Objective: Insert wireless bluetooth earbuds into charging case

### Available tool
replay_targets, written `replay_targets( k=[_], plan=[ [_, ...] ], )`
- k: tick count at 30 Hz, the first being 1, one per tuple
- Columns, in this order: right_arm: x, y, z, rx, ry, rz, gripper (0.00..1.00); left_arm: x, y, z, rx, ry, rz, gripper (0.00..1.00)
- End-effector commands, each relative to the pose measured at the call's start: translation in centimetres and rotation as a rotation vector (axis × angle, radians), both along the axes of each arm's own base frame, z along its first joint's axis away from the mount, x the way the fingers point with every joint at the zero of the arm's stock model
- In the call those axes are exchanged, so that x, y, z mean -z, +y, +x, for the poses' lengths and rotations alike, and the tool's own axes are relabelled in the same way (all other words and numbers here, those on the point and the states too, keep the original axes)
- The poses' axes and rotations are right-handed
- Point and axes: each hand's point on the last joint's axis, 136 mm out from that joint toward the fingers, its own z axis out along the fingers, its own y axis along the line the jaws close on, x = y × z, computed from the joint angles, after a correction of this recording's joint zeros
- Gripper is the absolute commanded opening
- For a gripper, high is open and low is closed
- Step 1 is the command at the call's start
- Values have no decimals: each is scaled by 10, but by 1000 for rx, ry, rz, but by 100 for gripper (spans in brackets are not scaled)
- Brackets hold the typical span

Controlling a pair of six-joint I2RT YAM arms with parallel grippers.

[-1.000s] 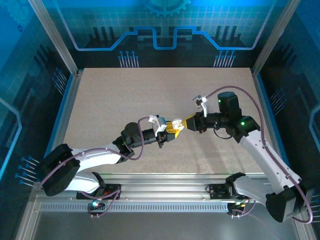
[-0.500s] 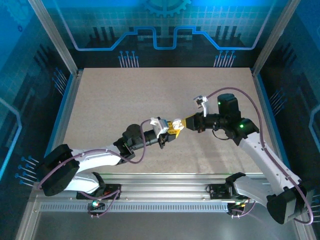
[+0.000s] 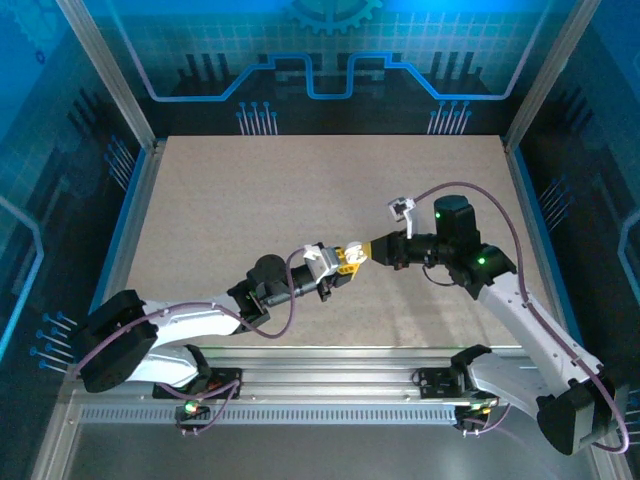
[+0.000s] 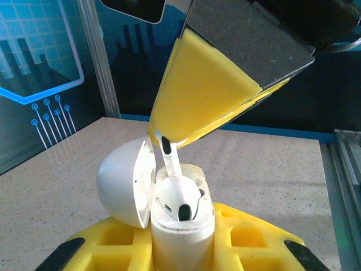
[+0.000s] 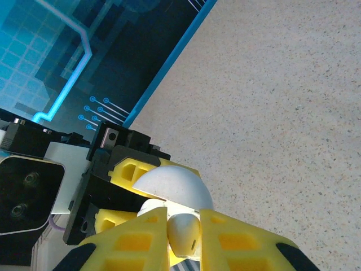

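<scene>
while both arms meet over the middle of the table (image 3: 300,190), the left gripper (image 3: 343,263) is clamped on the charging case (image 4: 183,240). its yellow fingers (image 4: 248,240) press the white body from either side, so the case stands upright with its mouth up. the domed lid (image 4: 121,189) is swung open to the left in the left wrist view and stands roughly on edge. one earbud (image 4: 180,197) sits in the case, its rounded head showing at the mouth with a dark oval spot facing the camera. the right gripper (image 3: 364,251) comes in at a slant, tip to tip with the left one in the top view. its jaws are closed on the other earbud (image 4: 171,161), whose white stem hangs down from the yellow fingertips (image 4: 180,121) toward the mouth of the case, just beside the open lid. the stem's lower end reaches the rim next to the seated bud; whether it has entered its socket i cannot tell, since the seated bud hides that spot. from the right wrist the held bud shows as a smooth white lump between two yellow pads (image 5: 237,243), with the lid's dome just behind it.
</scene>
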Motion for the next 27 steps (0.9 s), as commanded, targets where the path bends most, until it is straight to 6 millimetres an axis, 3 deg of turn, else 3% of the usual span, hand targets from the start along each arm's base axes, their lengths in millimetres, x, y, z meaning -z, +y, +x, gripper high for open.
replay_targets(
  k=[1, 20, 27],
  plan=[
    [14, 3, -7, -12, 55, -7, 17, -60, 5, -11, 8, -156, -148, 17],
    [3, 12, -17, -69, 35, 24, 18, -59, 4, -8, -3, -146, -145, 17],
    [-8, 11, -13, -41, -1, 33, 18, -55, 4, -2, -29, -130, -134, 17]
  ],
)
